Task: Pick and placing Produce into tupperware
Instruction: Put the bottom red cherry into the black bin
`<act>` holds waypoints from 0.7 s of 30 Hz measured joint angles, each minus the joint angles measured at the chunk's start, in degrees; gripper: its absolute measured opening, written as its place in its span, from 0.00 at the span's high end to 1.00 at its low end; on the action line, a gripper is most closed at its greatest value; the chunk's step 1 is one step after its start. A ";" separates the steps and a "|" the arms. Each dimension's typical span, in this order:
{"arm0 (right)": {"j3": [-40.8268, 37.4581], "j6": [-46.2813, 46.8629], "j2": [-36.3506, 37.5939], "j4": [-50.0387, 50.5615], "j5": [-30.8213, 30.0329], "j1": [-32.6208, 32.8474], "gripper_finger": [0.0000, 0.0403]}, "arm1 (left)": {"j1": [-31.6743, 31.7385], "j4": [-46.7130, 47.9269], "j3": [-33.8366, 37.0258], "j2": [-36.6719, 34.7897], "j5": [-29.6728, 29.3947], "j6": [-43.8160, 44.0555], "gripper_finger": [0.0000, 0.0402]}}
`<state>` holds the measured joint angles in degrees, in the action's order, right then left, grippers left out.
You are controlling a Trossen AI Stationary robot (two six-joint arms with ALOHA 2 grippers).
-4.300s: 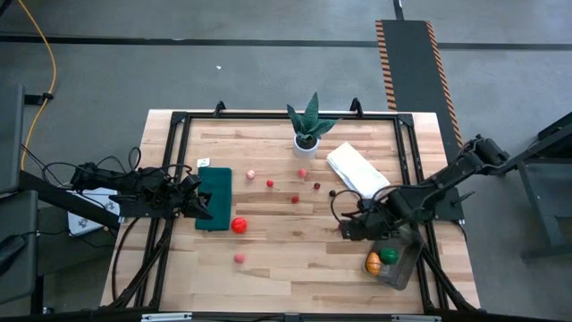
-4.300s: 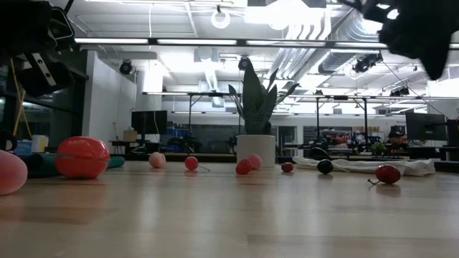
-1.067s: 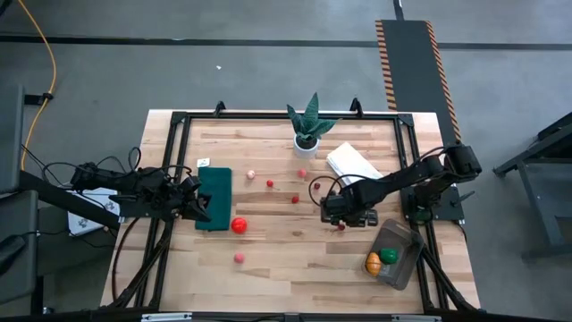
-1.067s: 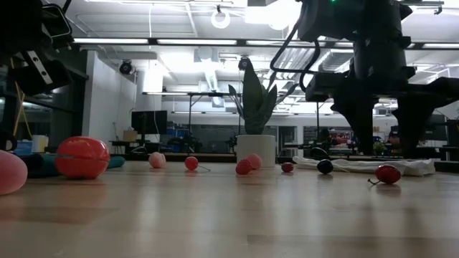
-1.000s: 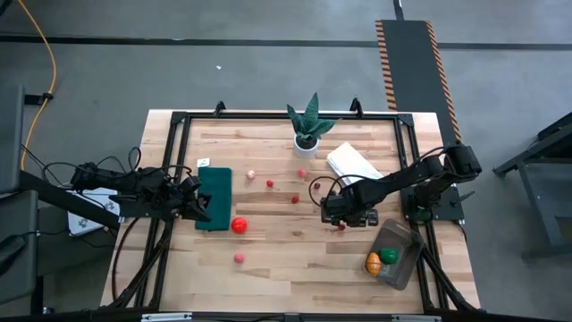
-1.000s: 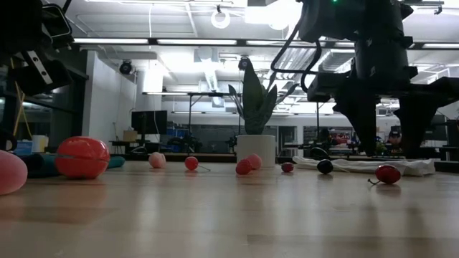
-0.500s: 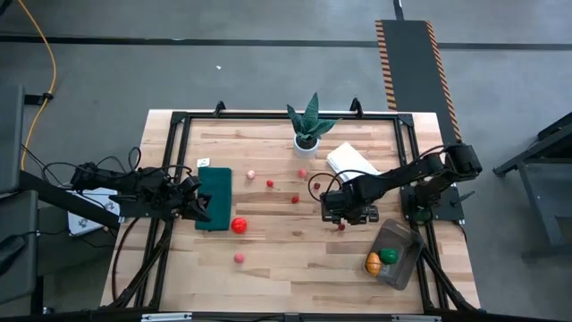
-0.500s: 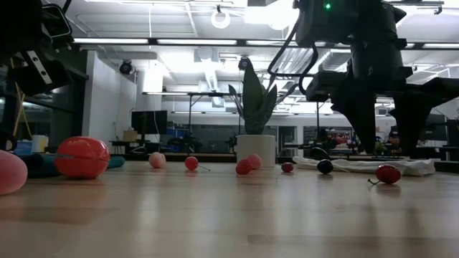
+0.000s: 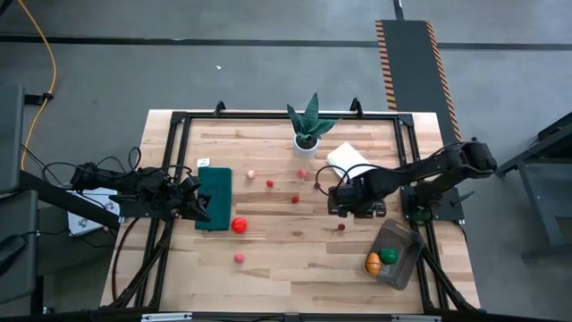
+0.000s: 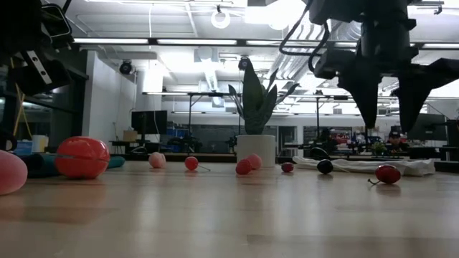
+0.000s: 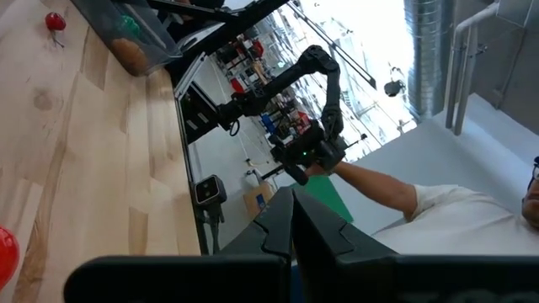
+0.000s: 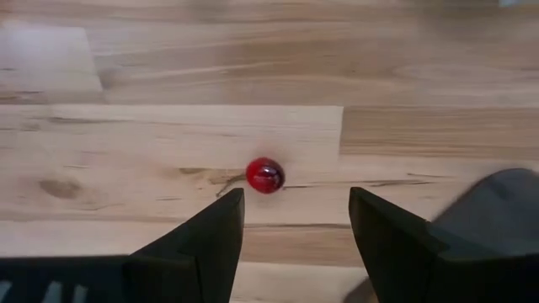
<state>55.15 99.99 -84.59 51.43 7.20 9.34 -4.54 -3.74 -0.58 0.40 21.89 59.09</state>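
Observation:
My right gripper hangs open over the table's right middle, fingers pointing down, touching nothing. Below it a small dark red cherry lies on the wood, also seen in the high view. The tupperware sits near the right front corner with an orange piece and a green piece inside. More produce lies loose: a big red tomato, a pink ball and several small red berries. My left gripper waits shut at the left edge.
A potted spiky plant stands at the far middle, and a folded white cloth lies just beyond my right gripper. A dark green mat lies at the left under my left gripper. Bare wood stretches along the near edge.
My right gripper has come lower and drifted a little toward the far edge, still open at the same width. The cherry has stayed where it was on the table.

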 joint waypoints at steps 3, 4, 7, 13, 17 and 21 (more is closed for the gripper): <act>-4.14 2.41 2.33 -5.97 -0.23 0.55 0.49 | 0.01 -0.01 0.01 -0.01 0.02 0.05 1.00; -6.20 4.19 3.32 -9.12 -0.79 1.18 0.49 | 0.02 -0.01 0.00 0.01 0.05 0.25 1.00; -11.88 10.00 6.57 -14.76 -1.64 3.55 0.49 | 0.02 -0.01 0.02 -0.01 0.56 1.26 1.00; -14.16 12.89 10.11 -14.43 -2.45 5.54 0.49 | 0.00 -0.03 0.02 -0.01 0.65 1.33 1.00; -12.70 10.68 9.94 -12.43 -3.42 4.85 0.49 | 0.02 -0.05 0.00 -0.01 0.63 1.25 1.00; -11.93 9.10 8.66 -12.45 -3.54 4.12 0.49 | 0.02 -0.05 0.02 -0.01 0.53 1.22 1.00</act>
<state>43.23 109.09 -75.93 38.98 3.66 13.47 -4.51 -3.79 -0.56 0.38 22.42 60.31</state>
